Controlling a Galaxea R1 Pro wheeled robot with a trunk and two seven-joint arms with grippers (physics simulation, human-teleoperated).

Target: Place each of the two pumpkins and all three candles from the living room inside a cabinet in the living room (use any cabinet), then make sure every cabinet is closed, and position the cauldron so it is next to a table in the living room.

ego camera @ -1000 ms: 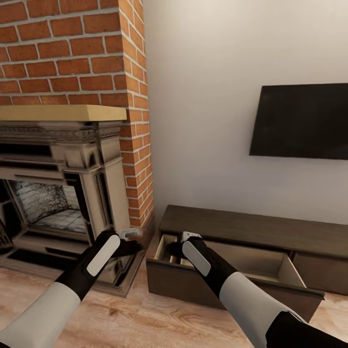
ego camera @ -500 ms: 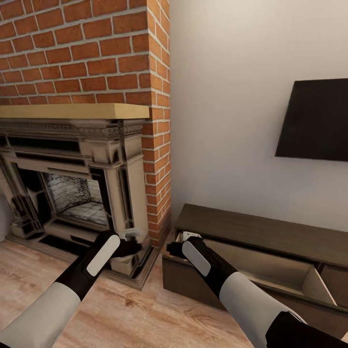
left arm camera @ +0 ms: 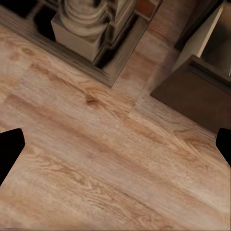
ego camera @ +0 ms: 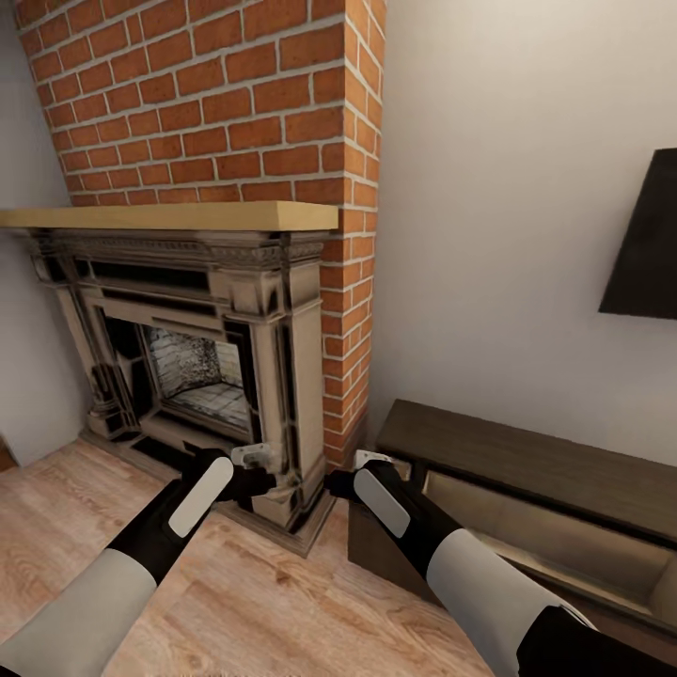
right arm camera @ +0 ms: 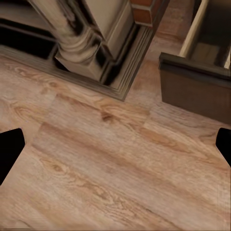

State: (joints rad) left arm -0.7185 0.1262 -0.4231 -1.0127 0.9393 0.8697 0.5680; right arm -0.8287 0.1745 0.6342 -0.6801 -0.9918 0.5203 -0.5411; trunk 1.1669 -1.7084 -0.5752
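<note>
The long dark-brown cabinet (ego camera: 527,463) stands against the white wall at the right, with one drawer (ego camera: 564,538) pulled out and its tan inside showing nothing in it. My left gripper (ego camera: 252,459) hangs over the floor in front of the fireplace base. My right gripper (ego camera: 372,461) hangs near the cabinet's left end. In the left wrist view the left gripper (left arm camera: 115,149) is open over bare floor, with the drawer corner (left arm camera: 199,91) ahead. The right gripper (right arm camera: 115,149) is open too, facing the drawer front (right arm camera: 195,89). Pumpkins, candles, cauldron and table are out of view.
A brick chimney with a stone fireplace (ego camera: 202,357) and a tan mantel (ego camera: 169,216) takes up the left and middle. A dark screen (ego camera: 649,244) hangs on the wall at the right. Light wood floor (ego camera: 273,602) lies under both arms.
The whole picture has slid rightward, so the camera has turned left: more fireplace and left wall show, less cabinet and screen. Both arms keep the same pose.
</note>
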